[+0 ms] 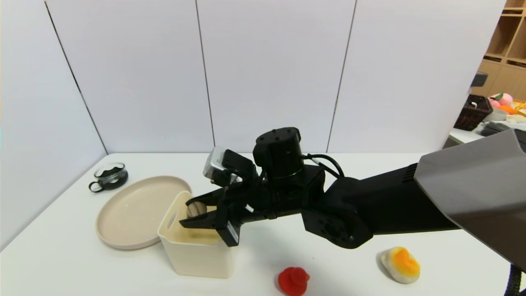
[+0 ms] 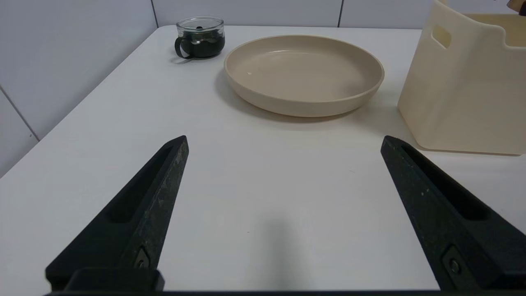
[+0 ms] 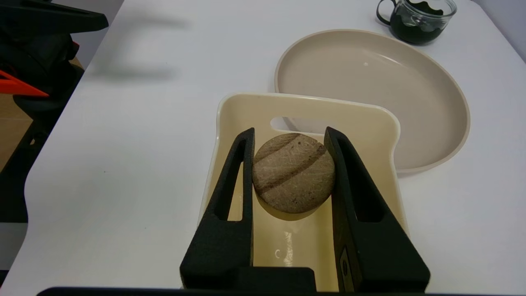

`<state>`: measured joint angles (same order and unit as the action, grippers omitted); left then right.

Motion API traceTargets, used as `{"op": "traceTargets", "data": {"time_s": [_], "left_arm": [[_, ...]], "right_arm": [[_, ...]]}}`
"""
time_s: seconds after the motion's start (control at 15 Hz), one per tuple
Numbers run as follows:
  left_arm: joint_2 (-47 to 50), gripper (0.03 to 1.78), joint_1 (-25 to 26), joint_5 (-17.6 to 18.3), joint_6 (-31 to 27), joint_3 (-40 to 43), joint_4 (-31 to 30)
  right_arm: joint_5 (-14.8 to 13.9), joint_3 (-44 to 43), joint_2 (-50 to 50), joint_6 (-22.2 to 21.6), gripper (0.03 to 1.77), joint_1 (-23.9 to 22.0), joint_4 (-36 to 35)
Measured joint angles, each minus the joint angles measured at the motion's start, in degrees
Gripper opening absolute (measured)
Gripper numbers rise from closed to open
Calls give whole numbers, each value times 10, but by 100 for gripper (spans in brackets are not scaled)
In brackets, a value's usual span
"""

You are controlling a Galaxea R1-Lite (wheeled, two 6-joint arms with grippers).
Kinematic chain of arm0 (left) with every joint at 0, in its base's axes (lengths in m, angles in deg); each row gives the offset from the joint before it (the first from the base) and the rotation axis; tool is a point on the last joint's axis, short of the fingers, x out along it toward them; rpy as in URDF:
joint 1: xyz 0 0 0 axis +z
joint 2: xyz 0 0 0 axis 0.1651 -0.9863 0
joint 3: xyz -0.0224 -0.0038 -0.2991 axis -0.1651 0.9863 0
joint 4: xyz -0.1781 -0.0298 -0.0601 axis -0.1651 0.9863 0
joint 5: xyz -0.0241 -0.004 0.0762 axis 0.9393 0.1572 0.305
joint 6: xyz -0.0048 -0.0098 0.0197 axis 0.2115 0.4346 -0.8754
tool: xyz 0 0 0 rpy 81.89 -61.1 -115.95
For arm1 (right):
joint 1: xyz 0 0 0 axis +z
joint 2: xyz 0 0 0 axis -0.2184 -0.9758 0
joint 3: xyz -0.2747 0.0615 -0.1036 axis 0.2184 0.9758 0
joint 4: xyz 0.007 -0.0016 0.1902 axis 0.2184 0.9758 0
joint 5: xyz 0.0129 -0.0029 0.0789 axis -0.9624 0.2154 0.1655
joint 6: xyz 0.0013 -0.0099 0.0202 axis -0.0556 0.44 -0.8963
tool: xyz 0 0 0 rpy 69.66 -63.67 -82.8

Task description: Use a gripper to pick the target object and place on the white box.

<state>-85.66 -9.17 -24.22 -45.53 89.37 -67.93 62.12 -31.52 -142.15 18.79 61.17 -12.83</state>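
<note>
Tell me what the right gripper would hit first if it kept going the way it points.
Probably the far wall of the white box, just beyond the target object that the right gripper holds; the plate lies behind it. Depth is uncertain.

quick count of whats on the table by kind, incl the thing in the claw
containers: 3 (white box, beige plate, glass cup)
toy foods: 2 (red toy, white and orange toy)
target object, held in the right gripper over the box: 1
total: 6
</note>
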Motion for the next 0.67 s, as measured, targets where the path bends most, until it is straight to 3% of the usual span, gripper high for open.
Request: {"op": "traceTargets", "data": {"time_s": [0.27,0.67], "left_arm": [[0,169,0,0,0,0,0],[0,169,0,0,0,0,0]], "right_arm": [[-18,5,7,2,97,-5,-1],[-24,3,37,-8,137,-19,0]]}}
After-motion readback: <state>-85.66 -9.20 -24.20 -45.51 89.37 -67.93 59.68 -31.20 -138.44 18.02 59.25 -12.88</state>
